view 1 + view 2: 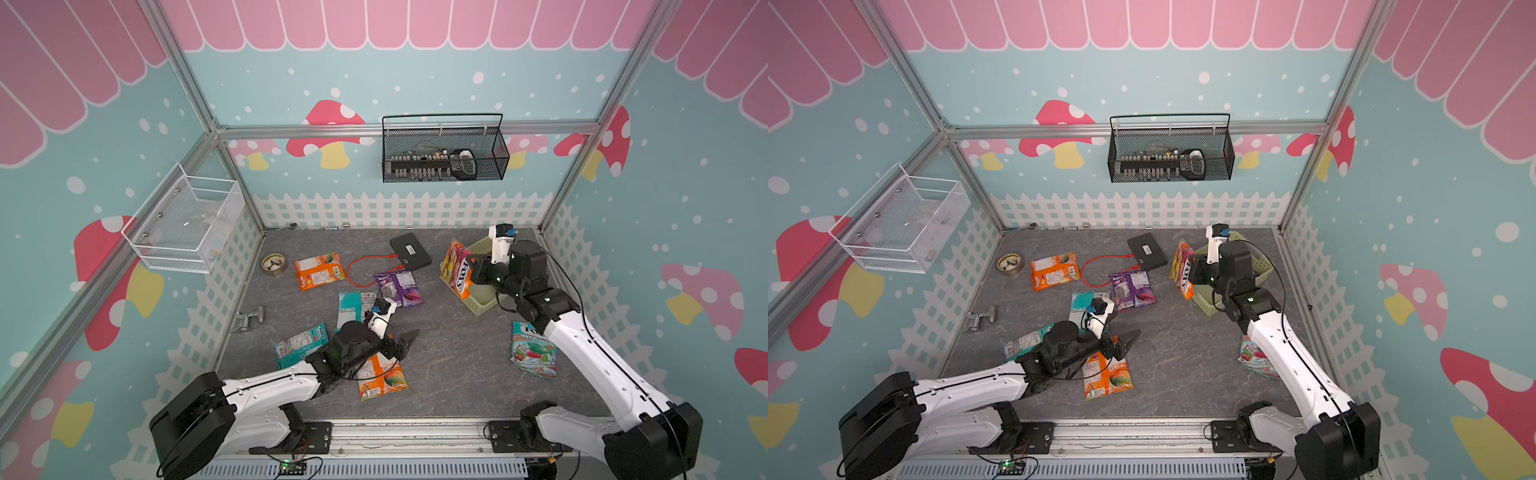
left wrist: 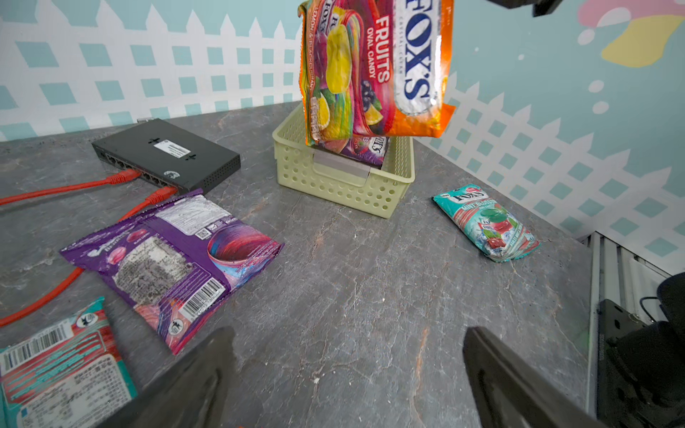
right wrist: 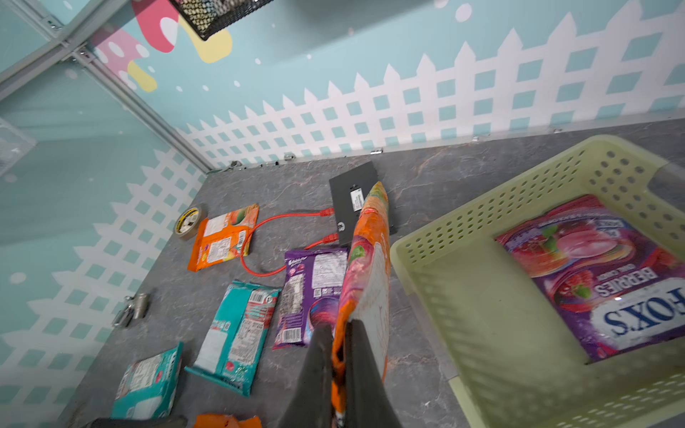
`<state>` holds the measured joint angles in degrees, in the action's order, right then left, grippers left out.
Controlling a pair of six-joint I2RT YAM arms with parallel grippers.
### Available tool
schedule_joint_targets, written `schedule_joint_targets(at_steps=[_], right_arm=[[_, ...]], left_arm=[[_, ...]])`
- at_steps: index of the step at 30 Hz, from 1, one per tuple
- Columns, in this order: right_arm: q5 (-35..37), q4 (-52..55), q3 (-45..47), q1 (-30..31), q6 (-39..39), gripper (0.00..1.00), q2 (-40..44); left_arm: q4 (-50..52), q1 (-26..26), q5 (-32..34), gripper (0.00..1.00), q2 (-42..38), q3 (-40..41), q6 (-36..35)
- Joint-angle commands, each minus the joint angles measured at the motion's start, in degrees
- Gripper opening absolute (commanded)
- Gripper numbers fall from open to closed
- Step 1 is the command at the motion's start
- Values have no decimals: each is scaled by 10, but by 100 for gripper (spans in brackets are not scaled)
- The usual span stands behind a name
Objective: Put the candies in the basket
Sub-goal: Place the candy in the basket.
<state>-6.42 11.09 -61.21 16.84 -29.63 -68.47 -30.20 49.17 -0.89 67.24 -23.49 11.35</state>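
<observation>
While right jaws pinch fruit bag (image 1: 456, 268) beside basket (image 1: 483, 310), left jaws spread above orange bag (image 1: 384, 381).

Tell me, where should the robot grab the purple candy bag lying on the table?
The purple candy bag lies flat, so only a thin edge can be pinched. Probably take its sealed end by the barcode, straight down from above: that end faces the open left tool and sits away from the red cable.

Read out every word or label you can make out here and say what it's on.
"FOX'S", "FRUITS OVAL CANDY": fruit bag in the right hand.
"FOX'S", "BERRIES": purple bag in the basket.
"FOX'S", "MINT BLOSSOM": teal bag.
Back-side print on other bags, black box label: too small.
</observation>
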Motion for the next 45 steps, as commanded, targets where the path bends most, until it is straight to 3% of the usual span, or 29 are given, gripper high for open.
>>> schedule_joint_targets(at_steps=[1,9,28,40,45], right_arm=[[25,-40,-29,-38,26,0,-25],[3,-52,-59,-114,55,0,-103],[-64,-117,-29,-126,27,0,-213],[-52,-129,20,-149,2,0,-256],[-41,-108,24,-151,-10,9,-277]], left_arm=[[-19,1,-16,99,-5,5,-21],[-25,1,-42,99,-2,4,-21],[-25,1,-39,99,7,2,-23],[-24,1,-35,99,3,1,-22],[-26,2,-34,99,3,2,-22]])
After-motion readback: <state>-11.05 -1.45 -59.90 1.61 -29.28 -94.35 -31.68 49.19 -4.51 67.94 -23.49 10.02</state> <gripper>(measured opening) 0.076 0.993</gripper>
